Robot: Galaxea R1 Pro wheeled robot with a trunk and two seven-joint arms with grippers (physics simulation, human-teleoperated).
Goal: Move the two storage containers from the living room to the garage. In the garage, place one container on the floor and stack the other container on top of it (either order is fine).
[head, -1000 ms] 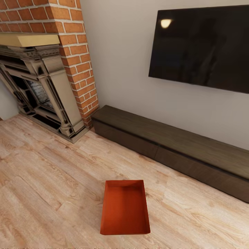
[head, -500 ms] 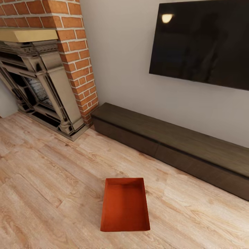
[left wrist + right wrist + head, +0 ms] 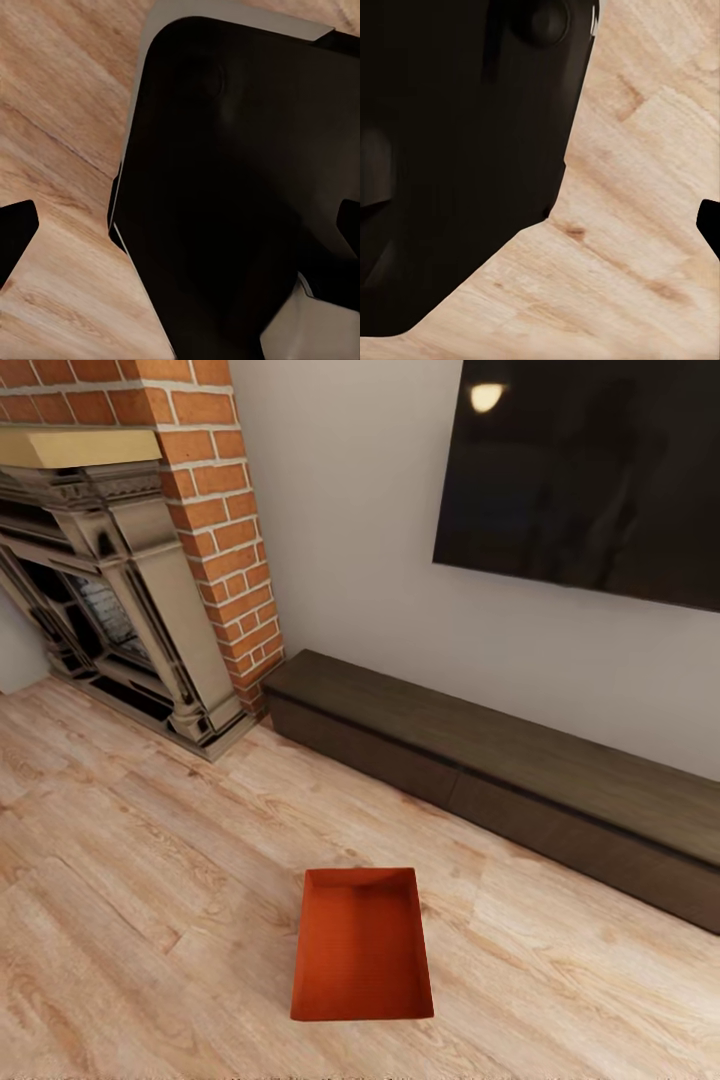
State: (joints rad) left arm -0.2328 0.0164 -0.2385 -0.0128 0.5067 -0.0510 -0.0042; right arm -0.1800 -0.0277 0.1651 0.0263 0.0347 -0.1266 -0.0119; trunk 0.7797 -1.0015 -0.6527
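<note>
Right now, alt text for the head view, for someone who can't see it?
An open-topped orange-red bin sits empty on a light wood plank floor. Behind it a long low dark cabinet runs along a pale wall under a black TV, with a red-brick fireplace at the left.

Under me the plank floor point(image 3: 150, 880) is pale wood with visible grain, satin rather than shiny. The storage container point(image 3: 362, 945) looks like smooth matt orange-red plastic. I see rough red brick on the fireplace column point(image 3: 225, 530), matt dark wood on the low cabinet point(image 3: 500, 755), and glossy black glass on the TV point(image 3: 590, 470).
</note>
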